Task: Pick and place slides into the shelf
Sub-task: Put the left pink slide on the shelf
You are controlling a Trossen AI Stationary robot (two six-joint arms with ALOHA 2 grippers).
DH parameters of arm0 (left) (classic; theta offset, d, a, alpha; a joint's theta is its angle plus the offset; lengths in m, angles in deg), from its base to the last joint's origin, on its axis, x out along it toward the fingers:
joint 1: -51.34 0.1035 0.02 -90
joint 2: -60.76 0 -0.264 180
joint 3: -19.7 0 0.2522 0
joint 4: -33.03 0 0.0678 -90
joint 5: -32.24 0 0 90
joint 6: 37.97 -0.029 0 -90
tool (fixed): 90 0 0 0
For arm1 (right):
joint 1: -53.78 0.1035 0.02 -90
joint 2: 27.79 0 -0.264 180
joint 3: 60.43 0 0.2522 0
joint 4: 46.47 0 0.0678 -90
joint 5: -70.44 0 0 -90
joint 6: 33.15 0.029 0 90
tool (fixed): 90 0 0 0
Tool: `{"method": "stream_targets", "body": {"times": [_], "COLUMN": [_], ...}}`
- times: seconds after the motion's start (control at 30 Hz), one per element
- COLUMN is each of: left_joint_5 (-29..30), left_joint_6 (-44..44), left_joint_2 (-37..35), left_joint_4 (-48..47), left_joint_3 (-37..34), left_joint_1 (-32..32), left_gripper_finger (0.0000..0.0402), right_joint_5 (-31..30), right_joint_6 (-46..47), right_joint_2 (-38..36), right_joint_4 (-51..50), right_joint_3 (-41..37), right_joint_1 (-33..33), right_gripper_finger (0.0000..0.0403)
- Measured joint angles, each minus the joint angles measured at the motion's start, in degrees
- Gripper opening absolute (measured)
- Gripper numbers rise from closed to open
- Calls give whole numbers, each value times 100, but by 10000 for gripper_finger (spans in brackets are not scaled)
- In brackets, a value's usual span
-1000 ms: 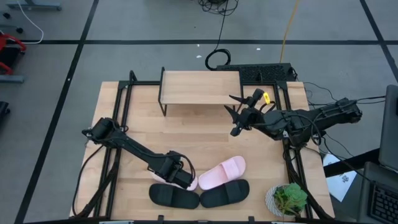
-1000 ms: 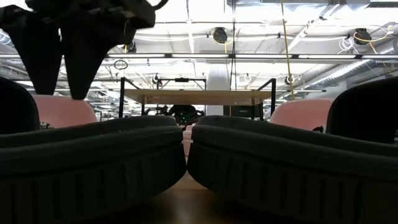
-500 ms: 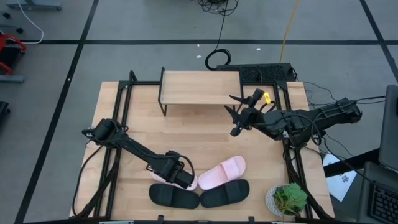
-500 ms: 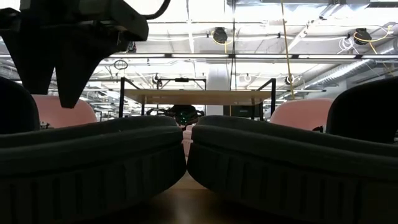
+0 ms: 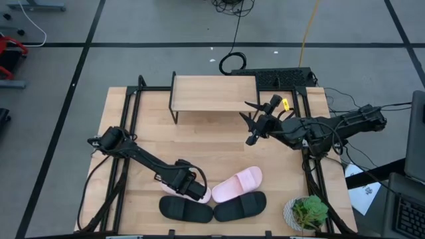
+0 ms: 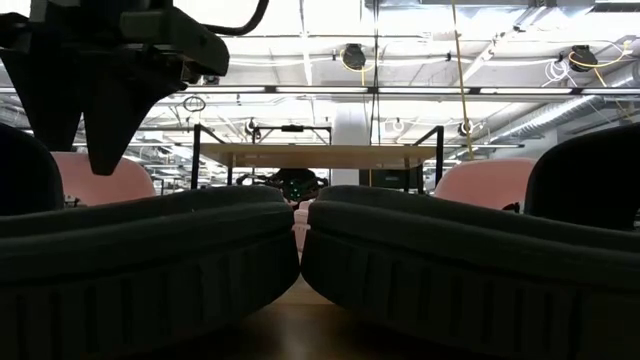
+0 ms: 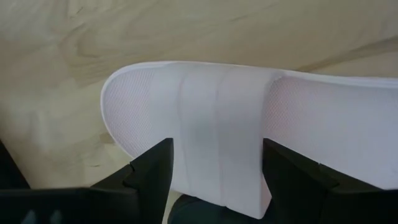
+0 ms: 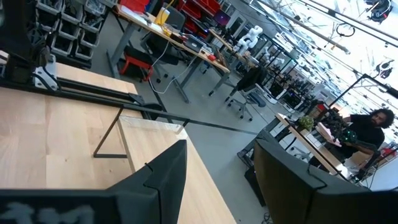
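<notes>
Pink slide (image 7: 217, 134) sits between the left gripper (image 7: 214, 165) fingers, its strap straddled but not visibly pinched. Judgement: close squarely across the strap before lifting toward the shelf (image 5: 214, 93). Right gripper (image 5: 252, 123) hovers part open, empty.

Shelf (image 5: 214, 93) at far edge of table (image 5: 199, 143), centred. Four slides clustered at near edge, well apart from shelf. Two slides side by side nearest edge: left one (image 5: 185, 209), right one (image 5: 240, 206), inner ends touching. Third slide (image 5: 237, 184) just behind right one, angled. Fourth slide (image 7: 249, 124) behind left one, mostly under left gripper (image 5: 194, 190), strap between its fingers. Right gripper (image 5: 252, 125) above table, right of shelf's near right corner. Potted plant (image 5: 307, 212) at near right corner of table.
</notes>
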Motion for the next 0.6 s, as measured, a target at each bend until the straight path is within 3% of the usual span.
{"method": "stream_targets", "body": {"times": [0.6], "left_joint_5": [160], "left_joint_6": [157], "left_joint_2": [-2], "left_joint_4": [183], "left_joint_3": [0], "left_joint_1": [66], "left_gripper_finger": [234], "right_joint_5": [2], "right_joint_6": [-6], "right_joint_2": [0], "right_joint_4": [0], "right_joint_3": [0], "right_joint_1": [1], "right_gripper_finger": [173]}}
